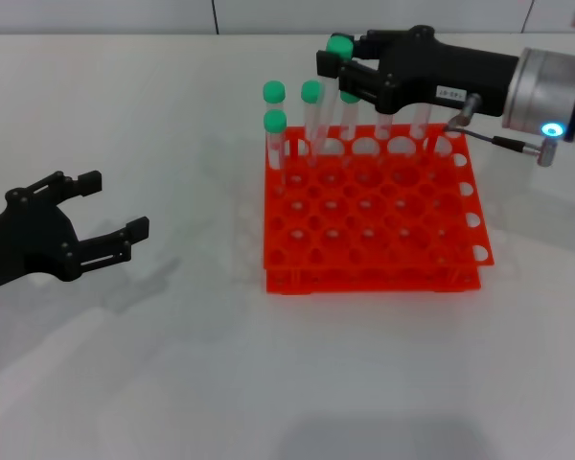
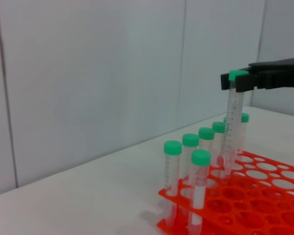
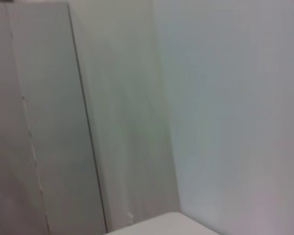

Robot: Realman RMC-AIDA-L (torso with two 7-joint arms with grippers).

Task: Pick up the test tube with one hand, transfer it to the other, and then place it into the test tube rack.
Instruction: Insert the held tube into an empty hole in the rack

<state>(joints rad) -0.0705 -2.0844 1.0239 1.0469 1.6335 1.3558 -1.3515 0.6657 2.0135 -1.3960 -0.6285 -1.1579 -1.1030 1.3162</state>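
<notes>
My right gripper [image 1: 337, 59] — the black two-finger claw with the small white printed label on its wrist and a thin cable trailing off it — reaches in over the far side of the bright orange-red square plastic test tube rack [image 1: 369, 225]. Its fingers are closed on the green screw cap of a slim clear plastic test tube [image 2: 232, 125]. From my left wrist view the tube hangs upright below the claw, its tip down at the level of the rack's top tier, beside the far row of standing tubes; I cannot tell whether the tip is inside a hole or only just above one.

Several other green-capped clear tubes [image 2: 172, 178] stand upright in the rack, along its far edge and at its far-left corner. The rest of the grid of round holes shows open.

My left gripper [image 1: 101, 225], a plain black two-finger claw, is held well above the white tabletop [image 1: 172, 364], well apart from the rack on its left side. Its fingers are spread wide and hold nothing.

My right wrist view shows only pale wall panels [image 3: 137, 122] and a corner of the white surface.
</notes>
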